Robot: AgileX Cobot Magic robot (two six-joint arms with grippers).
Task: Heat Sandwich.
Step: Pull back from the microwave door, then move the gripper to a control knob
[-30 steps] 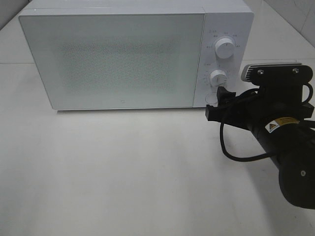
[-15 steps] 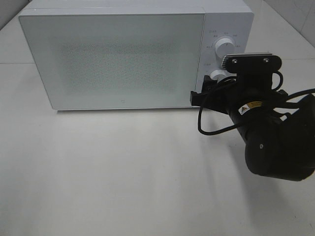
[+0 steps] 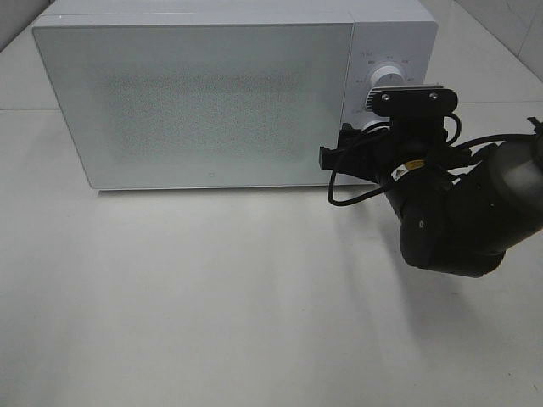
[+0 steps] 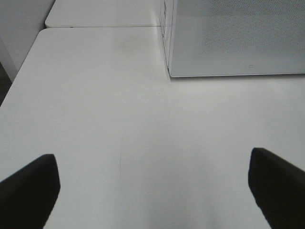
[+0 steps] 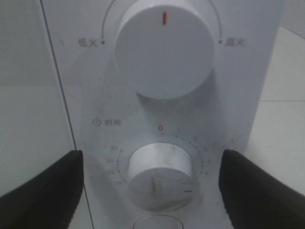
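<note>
- Right pincer (image 5: 152, 191): jaws spread wide on either side of the lower knob (image 5: 159, 174), clear of it and gripping nothing.
- Left pincer (image 4: 152, 191): spread fully above the desk (image 4: 95, 119), holding nothing.
- Sandwich: not visible in any view. The microwave (image 3: 204, 93) has its door (image 3: 195, 106) shut, so it is probably inside, but this is unconfirmed.
- Progress: loading appears done. Setting the timer looks like the current step, with heating and retrieval left.
- Count: two pincers, one microwave, two knobs including the upper knob (image 5: 164, 50), no sandwich seen.

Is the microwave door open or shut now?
Shut. The white box microwave's frosted front door sits flush against its dial panel, with no gap along the seam in the exterior high or right wrist views.
</note>
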